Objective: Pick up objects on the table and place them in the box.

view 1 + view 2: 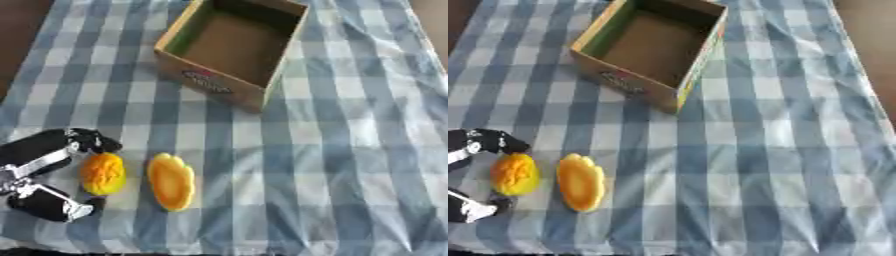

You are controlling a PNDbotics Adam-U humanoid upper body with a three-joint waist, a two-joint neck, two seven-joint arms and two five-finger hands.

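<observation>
The left hand runs off the picture's left edge. The cardboard box's far rim is cut off at the top, its printed label unreadable.

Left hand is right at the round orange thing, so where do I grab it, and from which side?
Take the round orange thing across its middle, coming from its left, where the left hand already brackets it with fingers above and below. It is about as wide every way, so its width suits a pinch. The flat yellow piece lies close on its right, leaving little room there.
</observation>
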